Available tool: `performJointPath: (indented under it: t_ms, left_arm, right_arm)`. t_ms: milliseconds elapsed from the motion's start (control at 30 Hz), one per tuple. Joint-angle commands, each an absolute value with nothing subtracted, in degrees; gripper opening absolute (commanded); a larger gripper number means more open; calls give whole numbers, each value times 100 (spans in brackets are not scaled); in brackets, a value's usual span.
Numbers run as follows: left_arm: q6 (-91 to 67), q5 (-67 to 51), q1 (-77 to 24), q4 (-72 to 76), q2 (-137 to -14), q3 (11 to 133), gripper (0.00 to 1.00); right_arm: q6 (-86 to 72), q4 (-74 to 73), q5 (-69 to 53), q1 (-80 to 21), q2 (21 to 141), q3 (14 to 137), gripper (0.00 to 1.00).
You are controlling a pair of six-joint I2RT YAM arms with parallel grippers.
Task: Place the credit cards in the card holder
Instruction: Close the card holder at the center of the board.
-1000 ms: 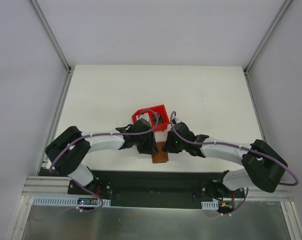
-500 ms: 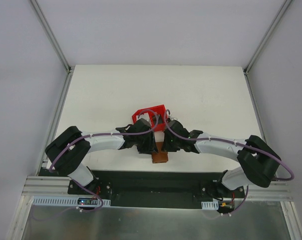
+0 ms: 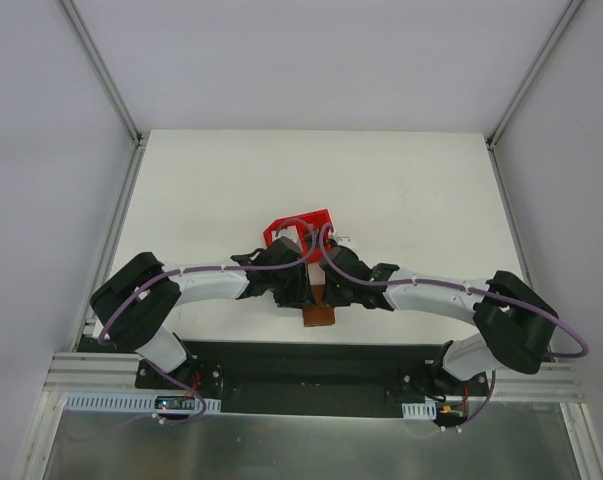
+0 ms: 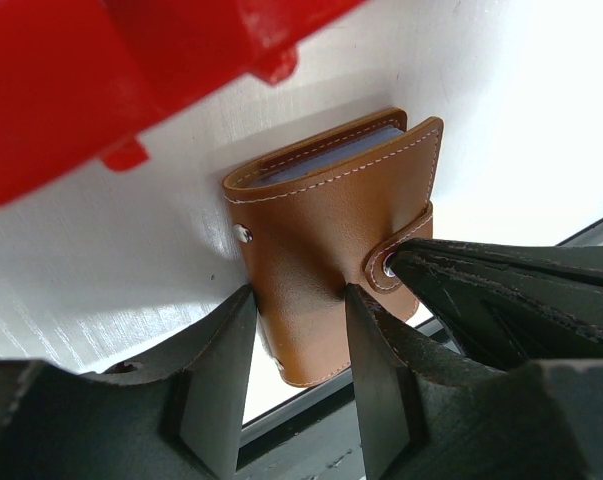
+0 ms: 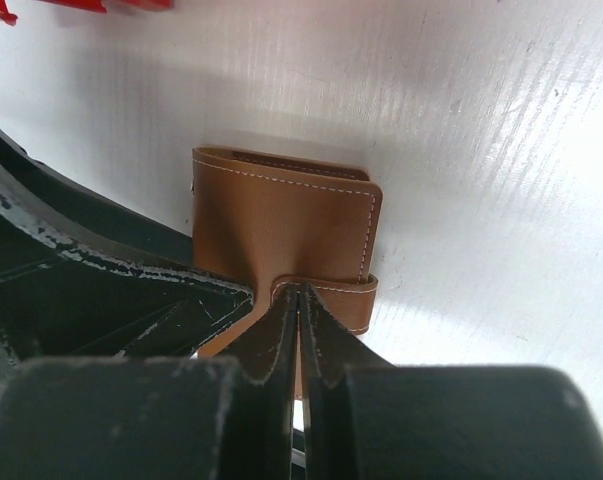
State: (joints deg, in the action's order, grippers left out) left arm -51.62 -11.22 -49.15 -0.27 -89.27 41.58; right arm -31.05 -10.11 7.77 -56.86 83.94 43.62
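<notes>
We see a white table (image 3: 431,200) with pale walls on three sides and a dark rail along its near edge. A red bin (image 3: 299,228) sits near the middle of the table. The holder (image 3: 321,316) lies at 6 o'clock from the bin, close to the table's near edge and between the two arms.

In the left wrist view the holder is folded over, brown face towards us. A thin blue-grey edge of cards (image 4: 331,158) shows in its mouth at 12 o'clock, but we cannot tell how many there are. A strap (image 4: 406,245) wraps round its 3 o'clock edge and ends in a small metal snap.

The left fingers (image 4: 296,305) reach in from 9 o'clock in the top view. They are on the holder's near part, one at its left edge and the other on its brown face, and the leather dents between them.

The right fingers (image 5: 299,300) come from 3 o'clock. They are pressed tight together with no gap, and their tips sit against the strap at the snap. We cannot tell whether any of the strap is nipped between them.
</notes>
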Motion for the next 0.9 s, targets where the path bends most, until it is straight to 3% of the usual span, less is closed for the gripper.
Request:
performJointPath:
  t_ms: [0, 867]
  left_arm:
    - [-5045, -853, -4957, -352, -9079, 4104, 40]
    - [-5115, -844, -4948, -343, -9167, 4122, 41]
  right_arm:
    - [-3129, -1600, 844, -5845, 8481, 4148, 3]
    - [-3190, -1178, 1520, -6144, 8033, 3568, 4]
